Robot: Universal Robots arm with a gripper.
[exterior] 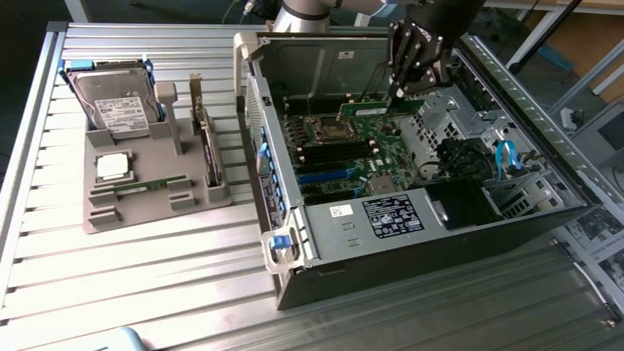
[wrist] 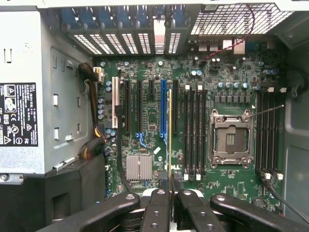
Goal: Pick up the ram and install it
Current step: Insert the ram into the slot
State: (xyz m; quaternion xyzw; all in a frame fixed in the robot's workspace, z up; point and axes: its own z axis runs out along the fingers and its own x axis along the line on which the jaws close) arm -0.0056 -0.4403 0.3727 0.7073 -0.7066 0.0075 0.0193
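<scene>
Slatted metal table (exterior: 146, 278) carries an open case (exterior: 410, 241); above its motherboard (wrist: 159, 121) the gripper (wrist: 170, 180) hangs, clenched on the ram (exterior: 381, 109); a twin stick (exterior: 146, 186) lies in the grey holder (exterior: 127, 212).

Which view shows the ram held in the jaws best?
The exterior view. There the ram shows its long green face, gripped near its middle by the gripper above the open computer case. The wrist view shows it only edge-on, as a thin yellowish line running out from between the jaws.
</scene>
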